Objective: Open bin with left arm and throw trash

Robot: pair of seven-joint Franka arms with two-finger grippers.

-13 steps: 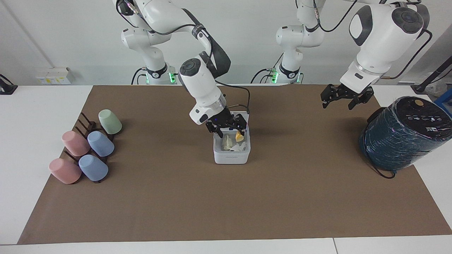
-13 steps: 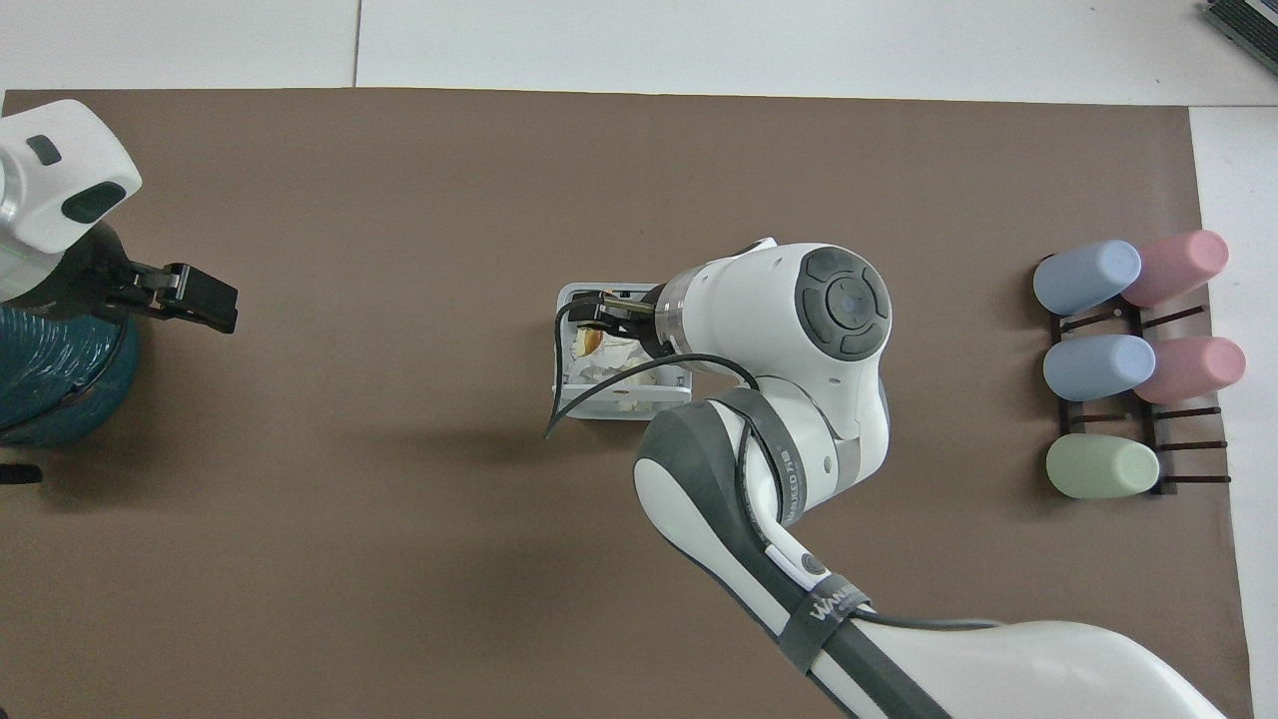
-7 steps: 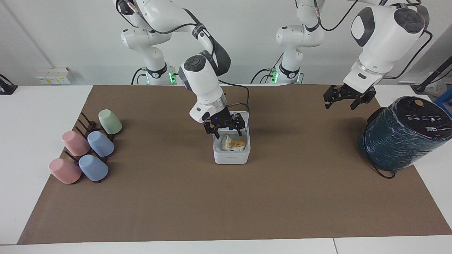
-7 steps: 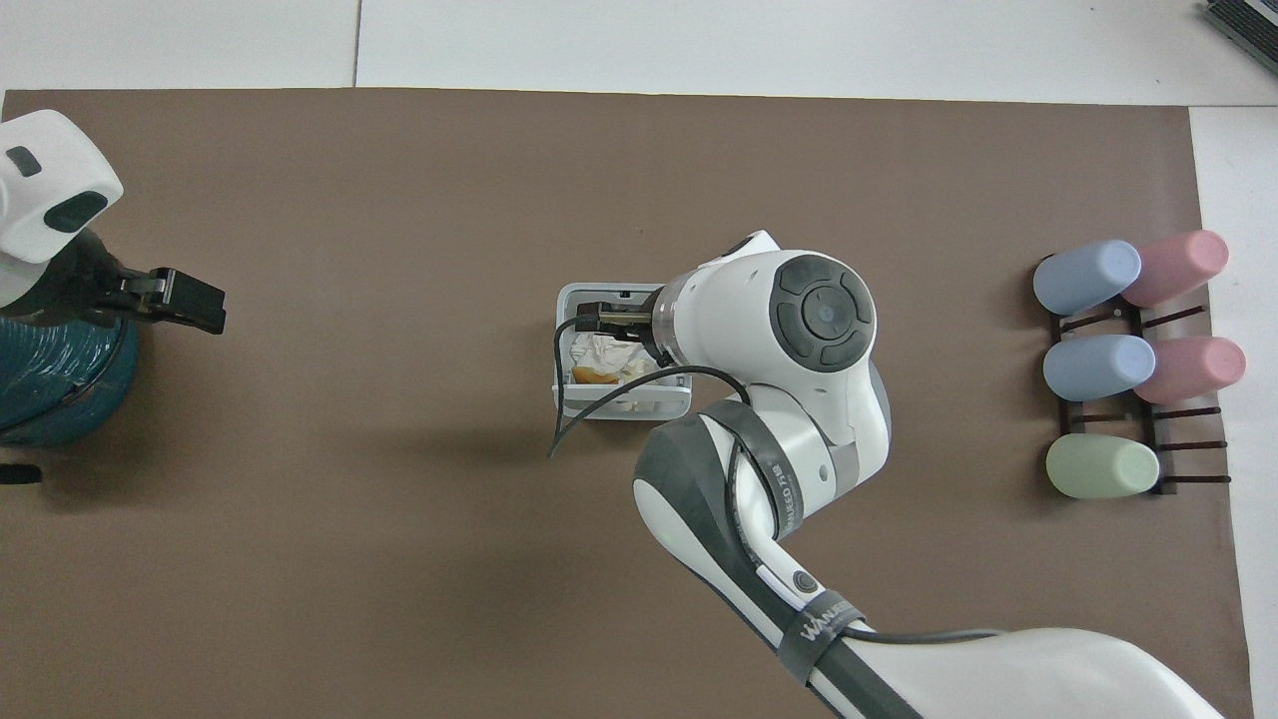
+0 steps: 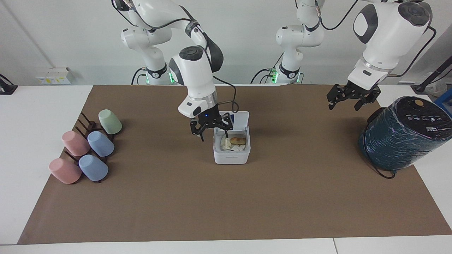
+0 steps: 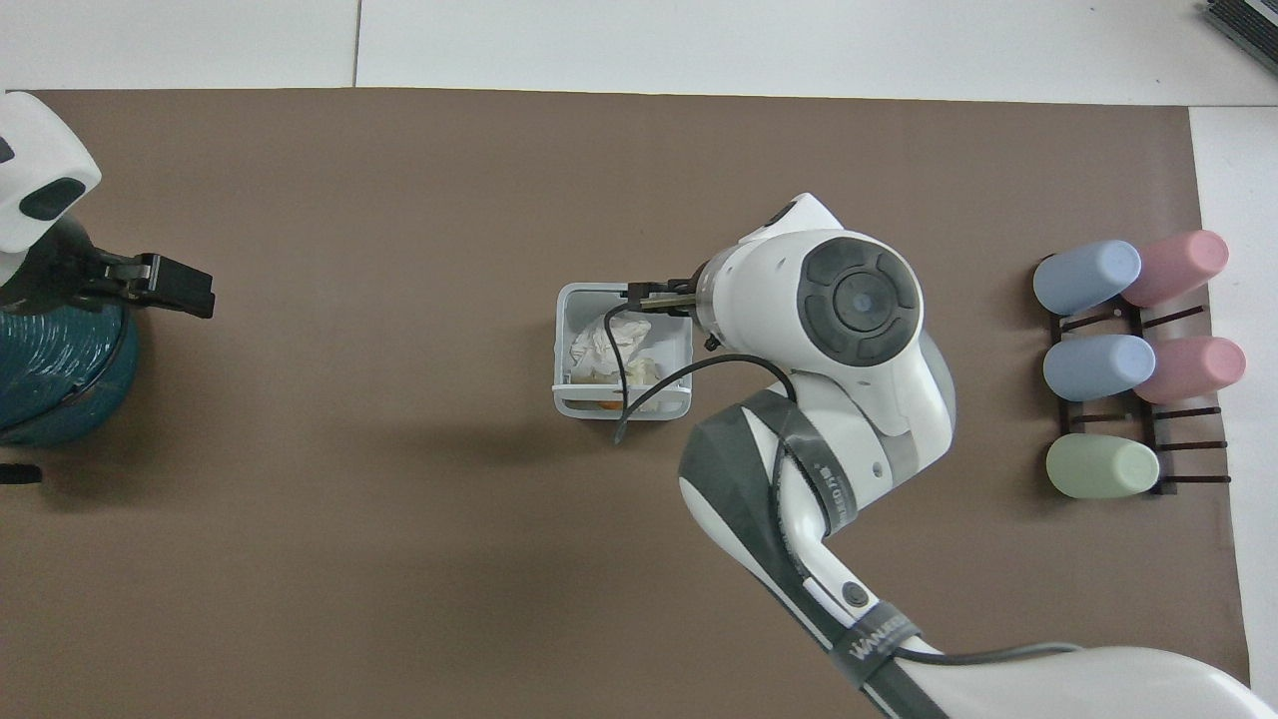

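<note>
Lying in the bin (image 5: 231, 157), trash (image 5: 237, 140) sits under the empty right claw (image 5: 212, 131).

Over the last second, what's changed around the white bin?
The right gripper stayed open and rose a little toward its own end. The left gripper drifted nearer the teal cylinder. Bin, lid and cups stayed put.

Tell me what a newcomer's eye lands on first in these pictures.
First, the small white bin at the middle of the brown mat, lid up, with the trash inside and the right gripper hanging open over its edge. Next, the big teal wrapped cylinder at the left arm's end, with the left gripper open in the air beside it. Last, the pastel cups on a rack at the right arm's end.
</note>
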